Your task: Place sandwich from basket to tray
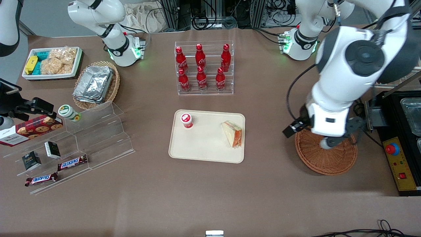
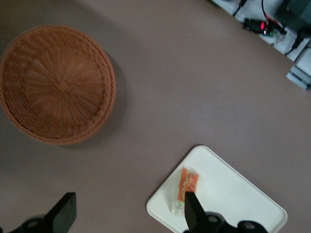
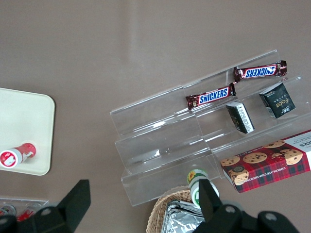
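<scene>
The sandwich (image 1: pixel 233 133), a pale wedge with orange-red filling, lies on the cream tray (image 1: pixel 204 149) near the tray edge closest to the working arm. The round reddish-brown basket (image 1: pixel 325 163) stands beside the tray toward the working arm's end, with nothing in it. The left arm hangs over the basket's rim in the front view. In the left wrist view my gripper (image 2: pixel 129 211) is open and holds nothing, hovering above bare table between the basket (image 2: pixel 58 87) and the tray (image 2: pixel 238 194). The sandwich (image 2: pixel 187 184) shows by one black fingertip (image 2: pixel 191 206).
A small red-capped cup (image 1: pixel 186 120) stands on the tray. A clear rack of red bottles (image 1: pixel 204 67) is farther from the camera than the tray. A stepped acrylic shelf (image 1: pixel 98 131) with snacks, a foil-filled basket (image 1: pixel 95 84) and a white bin (image 1: pixel 52 62) lie toward the parked arm's end.
</scene>
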Controlling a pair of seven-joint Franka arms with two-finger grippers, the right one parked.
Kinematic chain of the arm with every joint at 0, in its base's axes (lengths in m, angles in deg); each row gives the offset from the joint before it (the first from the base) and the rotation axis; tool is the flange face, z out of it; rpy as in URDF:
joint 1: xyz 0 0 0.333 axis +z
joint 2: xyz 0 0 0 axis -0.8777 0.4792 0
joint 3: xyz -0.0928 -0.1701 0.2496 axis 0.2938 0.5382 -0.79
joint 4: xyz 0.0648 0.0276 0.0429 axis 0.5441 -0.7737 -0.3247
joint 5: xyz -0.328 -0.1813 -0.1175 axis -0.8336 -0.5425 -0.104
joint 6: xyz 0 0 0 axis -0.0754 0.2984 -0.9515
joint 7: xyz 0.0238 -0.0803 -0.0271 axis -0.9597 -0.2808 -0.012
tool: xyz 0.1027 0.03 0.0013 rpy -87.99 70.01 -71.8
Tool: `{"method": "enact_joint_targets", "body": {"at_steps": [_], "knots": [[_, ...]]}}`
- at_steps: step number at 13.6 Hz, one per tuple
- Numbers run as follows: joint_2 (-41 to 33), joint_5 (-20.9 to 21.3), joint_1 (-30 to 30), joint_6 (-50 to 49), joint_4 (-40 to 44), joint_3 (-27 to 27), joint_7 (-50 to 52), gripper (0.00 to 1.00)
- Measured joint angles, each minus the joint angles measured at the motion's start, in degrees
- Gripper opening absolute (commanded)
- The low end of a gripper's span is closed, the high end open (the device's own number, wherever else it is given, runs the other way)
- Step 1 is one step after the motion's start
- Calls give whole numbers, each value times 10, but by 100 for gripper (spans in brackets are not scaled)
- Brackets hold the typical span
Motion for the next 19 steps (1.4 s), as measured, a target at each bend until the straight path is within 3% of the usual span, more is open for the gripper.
{"method": "enact_joint_targets", "body": {"at_steps": [6,12,15,19], "knots": [[-33,-4,104,-37,-15,-1,-198,100],[-127,-13,208,-40,-111,9,-405,100],[-189,-13,264,-40,-170,51,-453,100],[-259,-12,271,-11,-256,61,-459,100]]}}
